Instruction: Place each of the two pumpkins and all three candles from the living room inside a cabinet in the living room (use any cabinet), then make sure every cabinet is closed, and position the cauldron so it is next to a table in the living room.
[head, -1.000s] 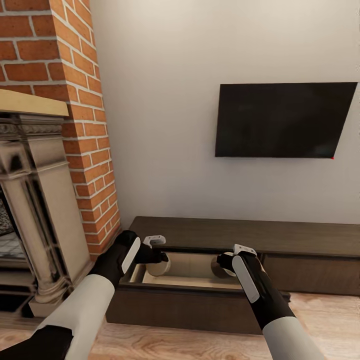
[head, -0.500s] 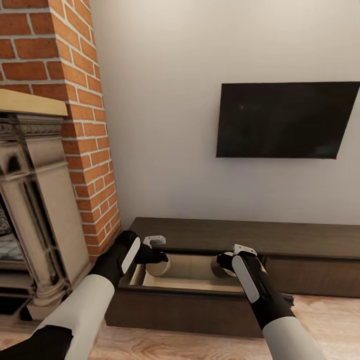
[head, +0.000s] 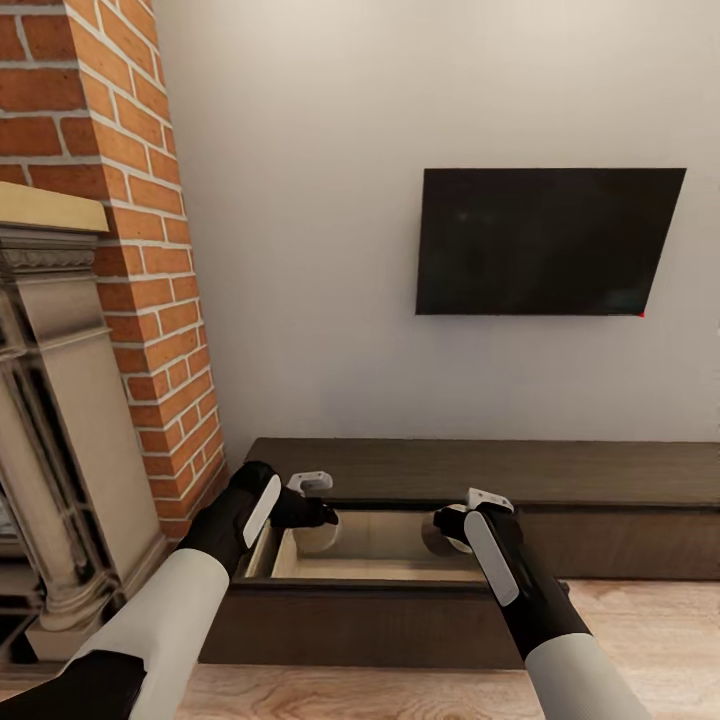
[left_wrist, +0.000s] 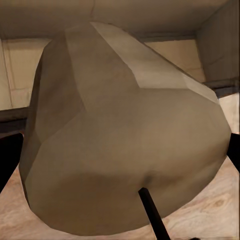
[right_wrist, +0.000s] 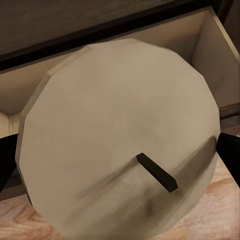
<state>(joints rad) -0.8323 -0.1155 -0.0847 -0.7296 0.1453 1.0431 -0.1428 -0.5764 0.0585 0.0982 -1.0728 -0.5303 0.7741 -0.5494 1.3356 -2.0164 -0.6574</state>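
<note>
L gripper (head: 318, 510) clamped on beige candle (left_wrist: 120, 140), R gripper (head: 450, 525) clamped on 2nd candle (right_wrist: 120, 145), both over open drawer (head: 380, 575) of dark cabinet (head: 600, 480), TV (head: 545, 242) above

Two candles (head: 318, 535) (head: 437, 534), one open cabinet (head: 400, 470), one television (head: 545, 242)

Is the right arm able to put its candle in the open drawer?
Probably yes. The right gripper holds a candle just above the open drawer of the cabinet, and the beige inside below looks bare, so nothing seems to be in the way.
</note>
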